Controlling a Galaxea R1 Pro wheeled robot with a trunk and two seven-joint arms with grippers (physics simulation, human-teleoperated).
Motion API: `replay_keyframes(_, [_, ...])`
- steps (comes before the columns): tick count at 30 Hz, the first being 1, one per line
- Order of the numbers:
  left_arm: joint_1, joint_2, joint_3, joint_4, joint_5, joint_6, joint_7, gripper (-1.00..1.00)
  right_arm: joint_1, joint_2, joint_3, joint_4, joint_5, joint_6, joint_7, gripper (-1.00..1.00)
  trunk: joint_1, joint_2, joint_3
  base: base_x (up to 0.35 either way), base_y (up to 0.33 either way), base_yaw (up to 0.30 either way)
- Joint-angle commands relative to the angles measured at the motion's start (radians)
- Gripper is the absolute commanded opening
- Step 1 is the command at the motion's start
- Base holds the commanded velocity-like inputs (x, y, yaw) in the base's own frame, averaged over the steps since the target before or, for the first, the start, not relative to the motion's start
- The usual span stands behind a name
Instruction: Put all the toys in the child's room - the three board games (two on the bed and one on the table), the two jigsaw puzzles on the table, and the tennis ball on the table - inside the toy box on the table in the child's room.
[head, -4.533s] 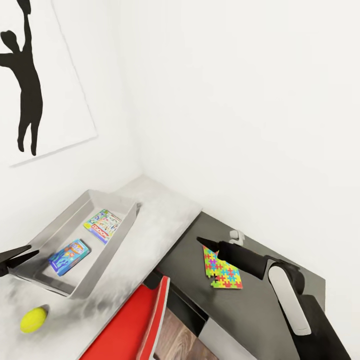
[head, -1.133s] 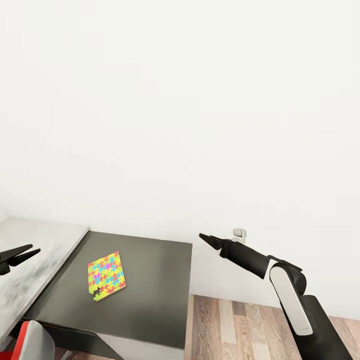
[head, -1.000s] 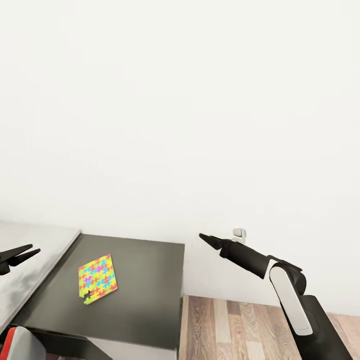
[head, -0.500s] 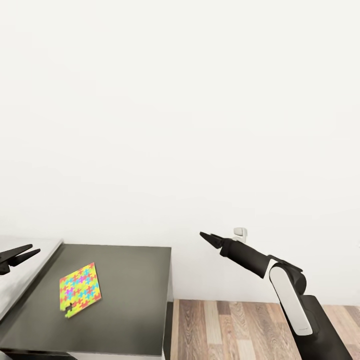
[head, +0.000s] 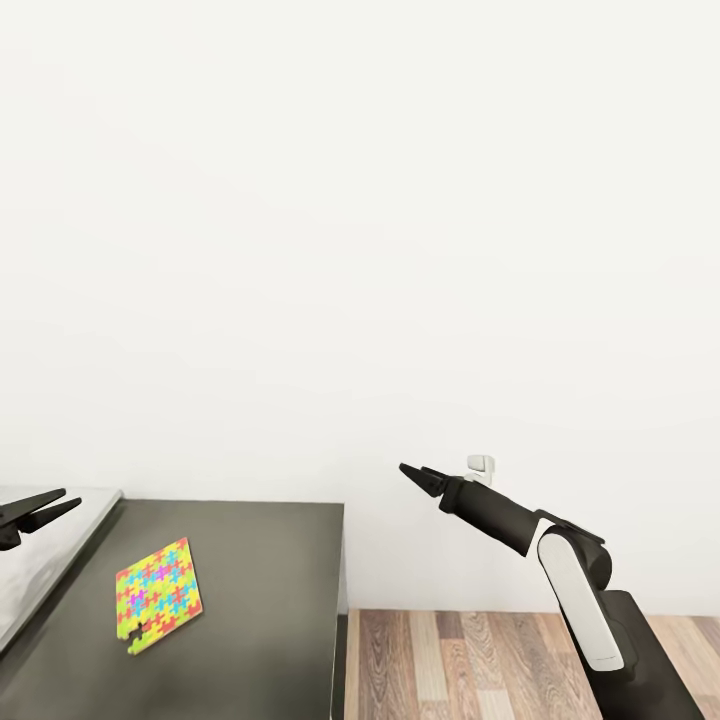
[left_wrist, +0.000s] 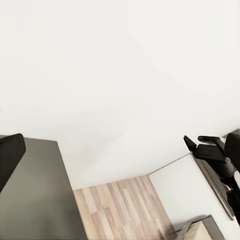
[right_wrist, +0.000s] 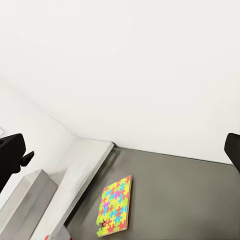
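While the head camera looks at a plain white wall, one jigsaw puzzle lies flat on the dark grey lower section of the table, turned so it looks like a diamond, with nothing touching it. A strip of the lighter grey tabletop shows beside it. The left gripper hangs over that lighter strip, fingers spread a little, holding nothing. The right gripper is out in the air past the table's end, above the wood-plank floor, well apart from the puzzle, its fingers slightly apart and empty too. From the right wrist camera the puzzle sits on the dark surface near the step up to the light grey top.
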Motion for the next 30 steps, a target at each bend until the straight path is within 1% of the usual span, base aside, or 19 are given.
replay_keyframes(1, [-0.001, 0.000, 0.000, 0.000, -0.001, 0.011, -0.004, 1.00, -0.001, -0.001, 0.000, 0.000, -0.004, 0.005, -0.001, 1.00, 0.001, -0.002, -0.001, 0.003, 0.003, -0.001])
replay_keyframes(6, [-0.001, -0.001, -0.003, 0.000, -0.001, 0.011, -0.004, 1.00, -0.001, -0.002, 0.000, 0.000, -0.003, 0.005, 0.000, 1.00, 0.001, -0.002, 0.006, 0.005, 0.079, 0.019])
replay_keyframes(16, [-0.001, -0.002, -0.007, 0.000, -0.004, 0.011, -0.004, 1.00, -0.001, 0.001, -0.001, 0.000, -0.002, 0.006, -0.001, 1.00, 0.001, -0.002, 0.007, 0.009, 0.040, 0.004])
replay_keyframes(20, [-0.006, -0.003, -0.011, 0.002, -0.027, 0.020, -0.004, 1.00, -0.001, -0.002, -0.001, 0.000, -0.005, 0.007, -0.002, 1.00, 0.001, -0.002, 0.004, 0.001, 0.003, 0.000])
replay_keyframes(21, [-0.010, -0.003, -0.018, 0.002, -0.052, 0.024, -0.004, 1.00, -0.001, -0.003, -0.002, 0.000, -0.006, 0.007, -0.002, 1.00, 0.001, -0.002, 0.003, 0.000, 0.001, 0.000])
replay_keyframes(22, [-0.014, -0.003, -0.022, 0.002, -0.068, 0.025, 0.001, 1.00, -0.001, -0.003, -0.002, 0.000, -0.006, 0.007, -0.002, 1.00, 0.001, -0.002, 0.002, 0.000, 0.001, 0.000])
replay_keyframes(23, [-0.024, -0.005, -0.030, 0.001, -0.101, 0.028, 0.049, 1.00, -0.001, -0.004, -0.002, 0.000, -0.007, 0.007, -0.002, 1.00, 0.001, -0.002, 0.001, 0.000, 0.000, 0.000])
replay_keyframes(24, [-0.031, -0.007, -0.032, 0.001, -0.117, 0.032, 0.078, 1.00, -0.001, -0.005, -0.002, 0.001, -0.007, 0.008, -0.002, 1.00, 0.001, -0.002, 0.000, 0.000, 0.000, 0.000])
replay_keyframes(25, [-0.048, -0.012, -0.036, 0.000, -0.144, 0.044, 0.144, 1.00, -0.001, -0.005, -0.002, 0.002, -0.008, 0.008, -0.002, 1.00, 0.001, -0.002, -0.001, 0.000, 0.000, 0.000])
replay_keyframes(26, [-0.058, -0.015, -0.038, 0.000, -0.155, 0.052, 0.180, 1.00, -0.001, -0.005, -0.002, 0.003, -0.008, 0.008, -0.002, 1.00, 0.001, -0.002, -0.003, 0.000, 0.000, 0.000])
replay_keyframes(27, [-0.077, -0.026, -0.041, -0.001, -0.172, 0.070, 0.255, 1.00, -0.001, -0.006, -0.002, 0.004, -0.007, 0.008, -0.003, 1.00, 0.001, -0.002, -0.003, 0.000, 0.000, 0.000])
replay_keyframes(28, [-0.085, -0.033, -0.042, -0.001, -0.178, 0.077, 0.295, 1.00, -0.001, -0.006, -0.002, 0.004, -0.007, 0.007, -0.003, 1.00, 0.001, -0.002, -0.004, 0.000, 0.000, 0.000])
replay_keyframes(29, [-0.097, -0.054, -0.043, 0.000, -0.188, 0.086, 0.376, 1.00, -0.001, -0.005, -0.002, 0.004, -0.006, 0.007, -0.005, 1.00, 0.001, -0.002, -0.004, 0.000, 0.000, 0.000])
replay_keyframes(30, [-0.101, -0.065, -0.044, 0.000, -0.191, 0.089, 0.419, 1.00, -0.001, -0.005, -0.002, 0.005, -0.006, 0.007, -0.006, 1.00, 0.001, -0.002, -0.004, 0.000, 0.000, 0.000])
